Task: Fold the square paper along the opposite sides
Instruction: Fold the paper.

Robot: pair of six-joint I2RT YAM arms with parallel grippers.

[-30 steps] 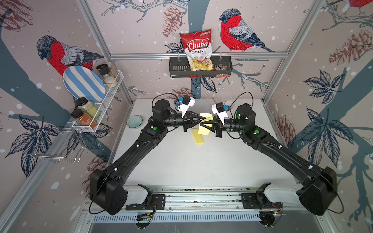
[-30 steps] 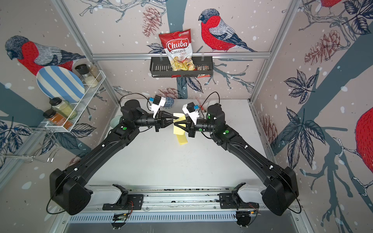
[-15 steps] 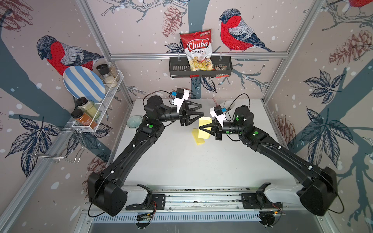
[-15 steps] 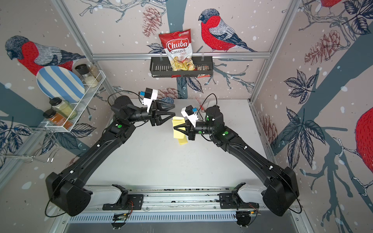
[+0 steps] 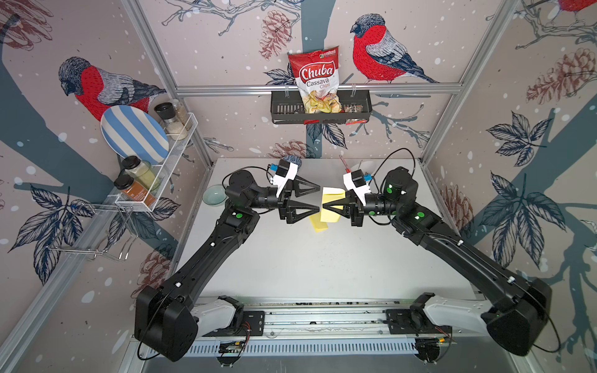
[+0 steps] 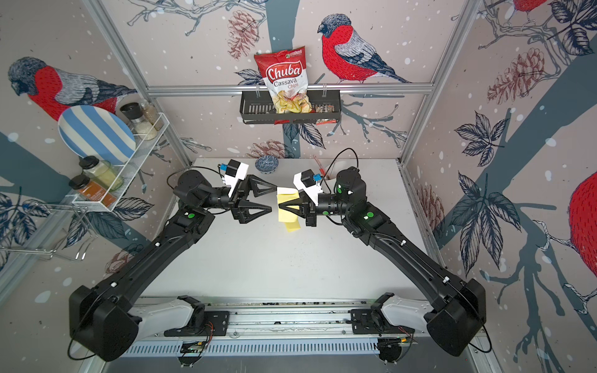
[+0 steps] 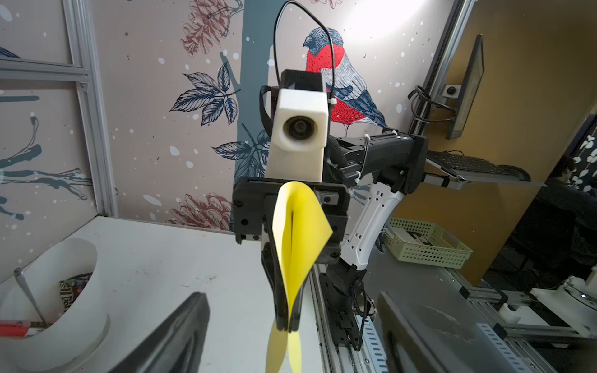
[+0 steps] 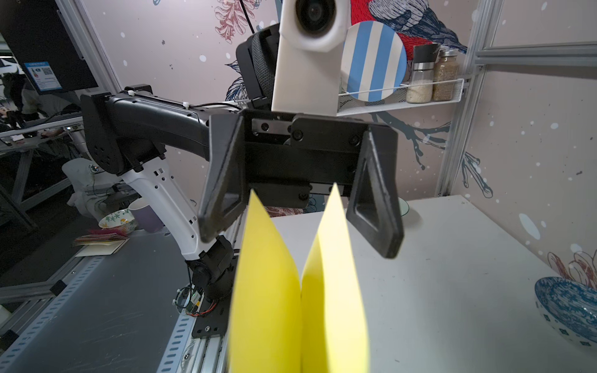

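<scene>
Because the yellow paper [image 5: 333, 194] hangs in the air over the far middle of the desk [image 5: 307, 264], pinched only by the right claw [image 5: 324, 205] whose tips are pressed together on it, that one narrow grip is all that keeps it in place. A small twist or slackening there would, I think, let it swivel, or drop and spring flat. It is bent over rather than creased, so the fold could well end up crooked: the left claw [image 5: 319, 199] stands with its fingers spread wide, holding nothing, just beside the paper's free edge. If it shuts with only one leaf between its fingers, or with the two edges out of line, the opposite sides will not meet. Both top views place paper and claws over the desk but flatten the paper to a pale patch, and whether its lower end touches the desk I cannot tell from them. The right wrist view shows what they hide — the paper [image 8: 268, 290] splayed in two leaves with a clear gap between, pointing at the left claw [image 8: 302, 239] — yet not the grip that holds them. The left wrist view supplies that: the right claw [image 7: 287, 323] closed on the paper [image 7: 298, 226], a rounded bend above and loose tails below
</scene>
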